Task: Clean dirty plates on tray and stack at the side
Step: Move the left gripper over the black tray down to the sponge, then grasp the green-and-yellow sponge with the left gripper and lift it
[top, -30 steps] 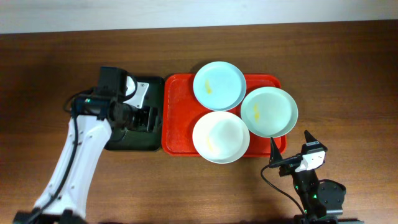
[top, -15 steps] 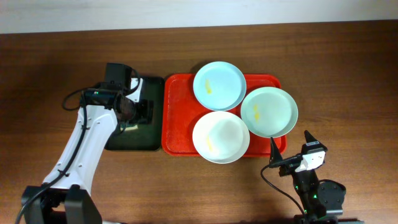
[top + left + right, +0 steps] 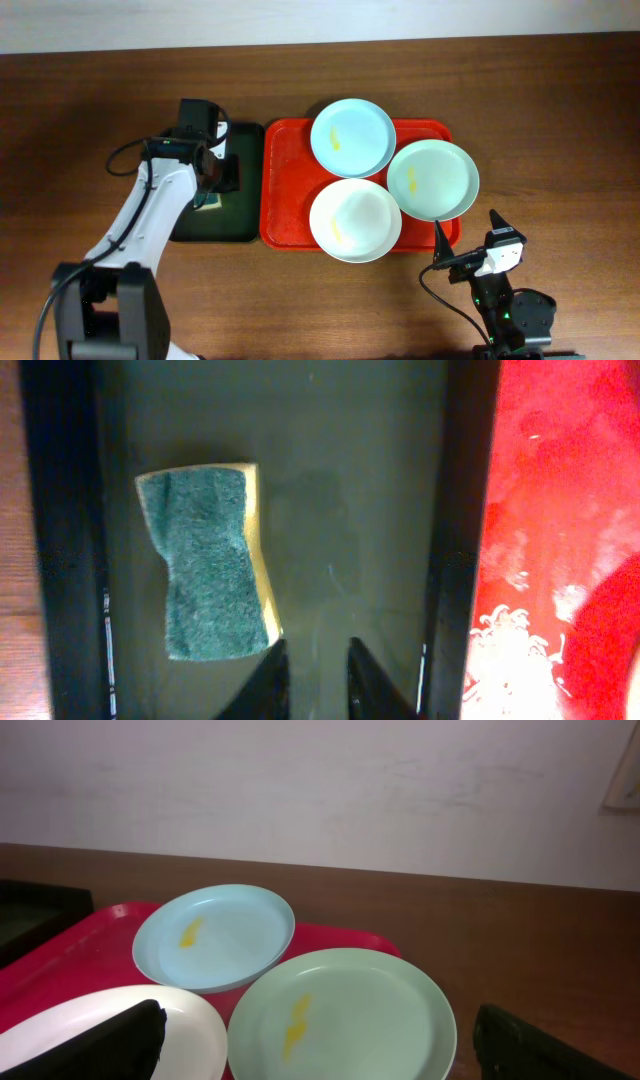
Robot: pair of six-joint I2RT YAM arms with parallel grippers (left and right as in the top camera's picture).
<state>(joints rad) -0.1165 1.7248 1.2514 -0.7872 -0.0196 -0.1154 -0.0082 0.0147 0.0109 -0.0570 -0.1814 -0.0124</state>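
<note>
The left pincer is hovering low over the dark tray, pointing down at its floor. Its fingers are standing close together with only a narrow gap between them, and they are gripping nothing. Just ahead of it and off to one side, a sponge is lying flat on that tray with its green scouring face up and a yellow layer showing along one edge. The sponge's nearest corner is sitting several centimetres below the fingertips, and they are not touching. On the pincer's other side, past the dark tray's rim, the red tray is lying alongside.

The right pincer is resting near the table's front edge. Its fingers are spread wide and holding nothing, and it is facing the red tray from just off that tray's near corner.

- **Mint green plate:** it is sitting directly in front of this pincer, nearest to it, and reaching past the tray's side rim.
- **White plate:** it is lying ahead on the side toward the left arm, overhanging the near rim.
- **Pale blue plate:** it is sitting farthest away, beyond the other two, and reaching over the far rim.

All three plates are crowding edge to edge on the tray, and each is showing a small yellow smear.
</note>
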